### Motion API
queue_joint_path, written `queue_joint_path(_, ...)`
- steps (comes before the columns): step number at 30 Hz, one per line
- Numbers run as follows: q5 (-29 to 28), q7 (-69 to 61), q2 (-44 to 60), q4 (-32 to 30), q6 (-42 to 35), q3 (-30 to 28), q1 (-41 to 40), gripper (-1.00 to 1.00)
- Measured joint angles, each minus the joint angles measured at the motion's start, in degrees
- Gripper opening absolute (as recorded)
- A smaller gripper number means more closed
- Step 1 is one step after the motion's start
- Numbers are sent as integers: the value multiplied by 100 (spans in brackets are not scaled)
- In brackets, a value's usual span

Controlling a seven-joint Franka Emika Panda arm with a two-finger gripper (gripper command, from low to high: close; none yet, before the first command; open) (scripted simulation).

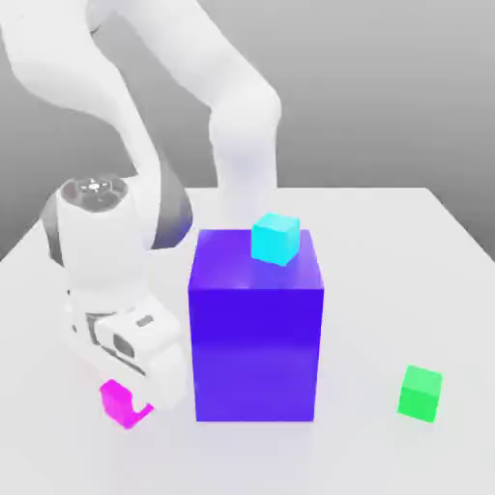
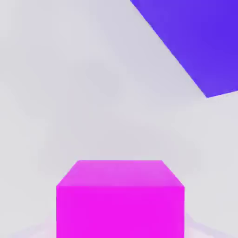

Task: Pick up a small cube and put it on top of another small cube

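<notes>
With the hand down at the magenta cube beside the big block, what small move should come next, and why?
Probably a short straight lift. The gripper sits low over the magenta cube on the table, shut on it, close beside the big purple-blue block. Rising first clears that block before heading to the cyan cube on top.

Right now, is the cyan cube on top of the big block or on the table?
On top: the cyan cube rests on the purple-blue block, near its far edge.
</notes>
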Motion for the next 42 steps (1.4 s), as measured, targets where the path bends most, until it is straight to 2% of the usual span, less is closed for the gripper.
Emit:
queue_joint_path(5,246,-1104,-502,-120,-726,1939,-1717,-100)
queue_joint_path(10,400,-1943,-1206,-156,-1491,3399,-2493,-100)
queue_joint_path(16,630,-2681,-1698,-137,-2168,4632,-2472,-100)
queue_joint_path(22,839,-3190,-1655,-82,-2503,5347,-1814,-100)
queue_joint_path(27,983,-3521,-1251,-38,-2475,5493,-985,-100)
queue_joint_path(33,1160,-3918,-467,-21,-2037,5068,239,-100)
queue_joint_path(38,1411,-4342,346,-56,-1307,4197,1486,-100)
queue_joint_path(42,1687,-4736,960,-117,-556,3025,2861,-100)
